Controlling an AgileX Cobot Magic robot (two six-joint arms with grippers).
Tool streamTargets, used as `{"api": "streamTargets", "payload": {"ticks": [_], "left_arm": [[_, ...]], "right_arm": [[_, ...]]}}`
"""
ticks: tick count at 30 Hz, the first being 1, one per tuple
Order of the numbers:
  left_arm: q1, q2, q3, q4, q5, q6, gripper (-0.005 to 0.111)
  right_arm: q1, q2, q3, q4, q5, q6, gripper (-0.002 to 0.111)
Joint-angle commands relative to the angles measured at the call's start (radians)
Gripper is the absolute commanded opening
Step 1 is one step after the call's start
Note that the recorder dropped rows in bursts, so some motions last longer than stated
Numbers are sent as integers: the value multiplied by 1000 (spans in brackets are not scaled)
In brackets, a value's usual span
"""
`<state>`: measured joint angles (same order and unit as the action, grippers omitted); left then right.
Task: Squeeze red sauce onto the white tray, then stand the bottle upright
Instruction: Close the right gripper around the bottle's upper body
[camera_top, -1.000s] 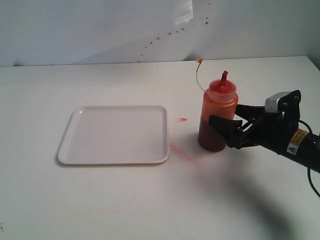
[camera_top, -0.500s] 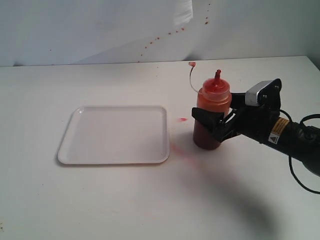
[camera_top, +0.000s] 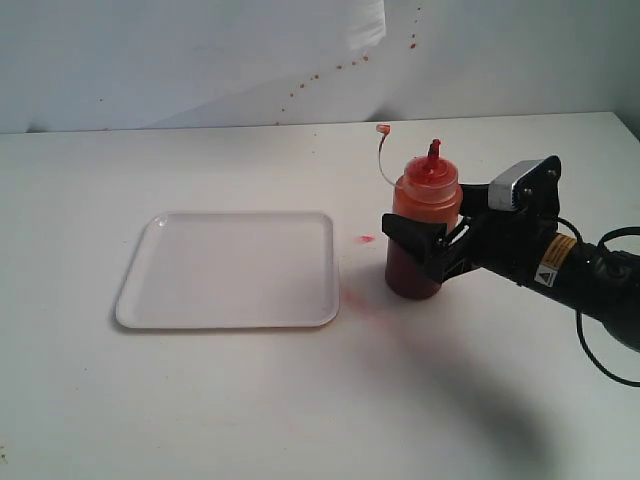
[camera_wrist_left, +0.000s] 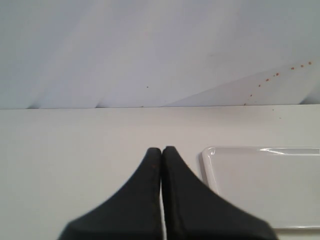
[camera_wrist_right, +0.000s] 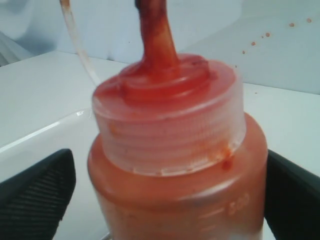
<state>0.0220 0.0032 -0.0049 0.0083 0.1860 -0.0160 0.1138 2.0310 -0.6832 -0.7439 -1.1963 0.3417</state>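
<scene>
Exterior view is showing my right claw (camera_top: 428, 238) reaching in from the right and straddling the bottle (camera_top: 420, 205), which is standing upright on the white table (camera_top: 200, 400), right of the white tray (camera_top: 230, 268). My jaws are sitting open around its middle to upper body; in the right wrist view one of the pads (camera_wrist_right: 35, 195) is showing a sliver of white before the bottle wall, while the other is looking flush against it. The bottle is glowing orange-red, darker low down, its nozzle (camera_top: 434, 150) pointing up and the tethered cap (camera_top: 383, 129) arching off to the far left. A red spot (camera_top: 365, 240) is lying between bottle and tray. The tray is lying bare, well apart from the table's near edge. My left claw (camera_wrist_left: 161, 150) is pressing its tips together, just left of the tray's corner.
</scene>
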Motion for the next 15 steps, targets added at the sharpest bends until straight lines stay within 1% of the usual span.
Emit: {"api": "streamTargets", "payload": {"ticks": [1, 8, 15], "left_arm": [[1, -3, 5, 3, -4, -4, 0], [1, -3, 5, 3, -4, -4, 0], [1, -3, 5, 3, -4, -4, 0]], "right_arm": [[4, 1, -4, 9, -3, 0, 87], [4, 1, -4, 22, -3, -2, 87], [4, 1, -4, 39, 46, -5, 87]]}}
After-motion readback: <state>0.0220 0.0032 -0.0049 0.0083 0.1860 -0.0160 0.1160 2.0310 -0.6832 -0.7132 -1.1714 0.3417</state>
